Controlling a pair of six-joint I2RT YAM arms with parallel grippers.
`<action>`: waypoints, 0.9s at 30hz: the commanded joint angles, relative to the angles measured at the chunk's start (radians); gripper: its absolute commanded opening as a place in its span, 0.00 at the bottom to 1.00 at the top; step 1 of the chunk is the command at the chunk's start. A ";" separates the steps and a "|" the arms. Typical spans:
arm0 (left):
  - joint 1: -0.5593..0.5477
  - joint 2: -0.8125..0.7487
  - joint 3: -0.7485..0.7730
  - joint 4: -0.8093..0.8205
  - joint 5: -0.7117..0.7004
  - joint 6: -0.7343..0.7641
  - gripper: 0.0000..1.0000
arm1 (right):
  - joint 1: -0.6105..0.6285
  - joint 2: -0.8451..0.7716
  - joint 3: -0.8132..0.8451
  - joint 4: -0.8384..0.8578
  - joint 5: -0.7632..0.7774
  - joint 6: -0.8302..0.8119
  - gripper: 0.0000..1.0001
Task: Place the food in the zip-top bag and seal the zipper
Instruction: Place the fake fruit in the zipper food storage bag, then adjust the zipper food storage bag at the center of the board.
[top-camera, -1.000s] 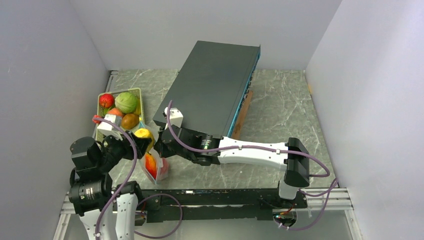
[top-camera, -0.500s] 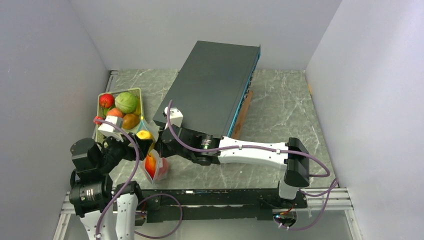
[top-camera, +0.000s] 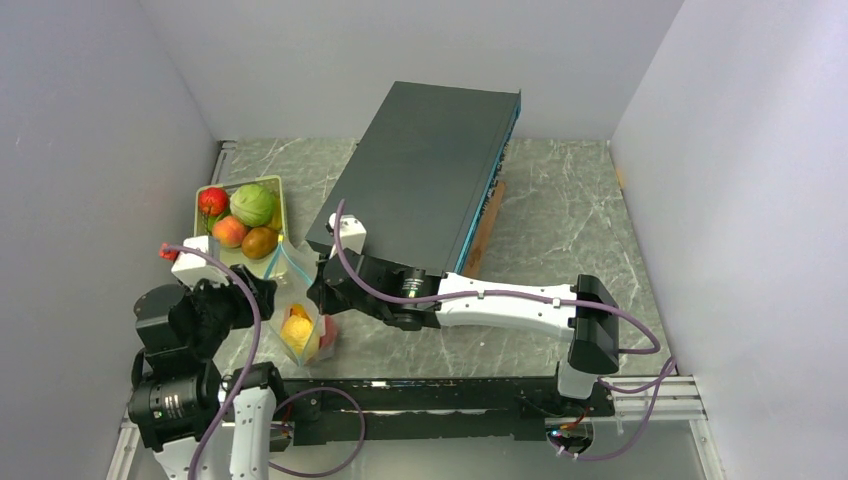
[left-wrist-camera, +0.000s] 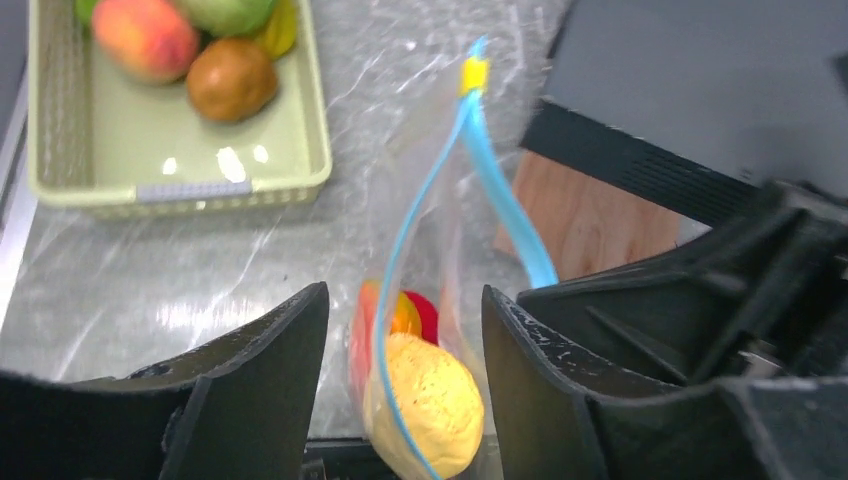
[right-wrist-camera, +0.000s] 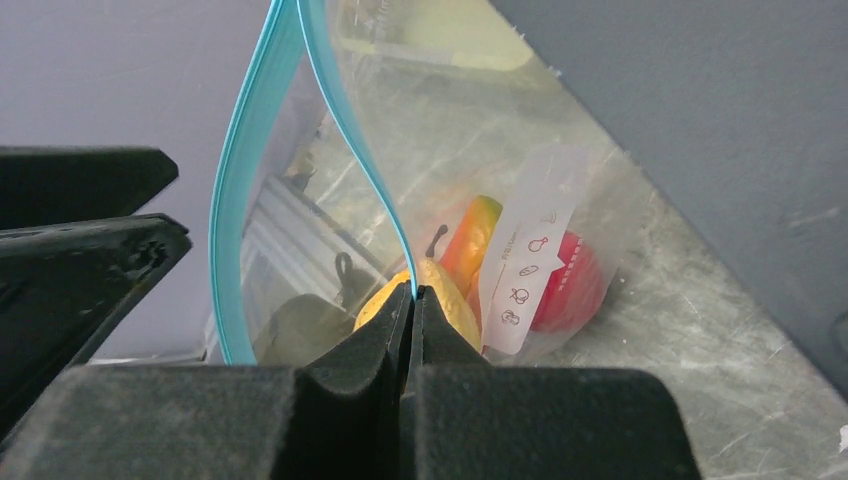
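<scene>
The clear zip-top bag (top-camera: 303, 335) stands open at the table's near left. A yellow piece (left-wrist-camera: 425, 405), an orange piece and a red one (right-wrist-camera: 570, 285) lie inside it. My right gripper (top-camera: 318, 292) is shut on the bag's teal-blue zipper (right-wrist-camera: 345, 130) at one mouth edge and holds the mouth up. My left gripper (left-wrist-camera: 405, 300) is open and empty just above the bag's mouth, and in the top view (top-camera: 262, 292) it is left of the bag. A red apple (top-camera: 212, 200), green ball (top-camera: 252, 204), peach (top-camera: 230, 231) and brown piece (top-camera: 260, 241) are in the basket.
The pale yellow-green basket (top-camera: 281, 200) sits at the far left, just behind the bag. A big dark slab (top-camera: 425, 170) with a blue edge lies tilted behind my right arm, with a wooden board (top-camera: 487, 225) under it. Grey walls close in both sides.
My left gripper held the yellow piece over the bag's mouth. It has let go, the piece now lies in the bag, and the gripper has drawn back to the left.
</scene>
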 joint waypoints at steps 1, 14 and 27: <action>-0.001 0.028 0.015 -0.104 -0.170 -0.103 0.59 | 0.009 -0.026 0.027 0.035 0.011 -0.002 0.00; -0.002 0.004 -0.002 -0.121 -0.057 -0.137 0.06 | 0.014 -0.055 0.035 0.031 0.005 -0.023 0.00; -0.008 0.020 -0.044 -0.081 -0.038 -0.314 0.00 | 0.020 -0.091 0.046 0.022 0.008 -0.019 0.00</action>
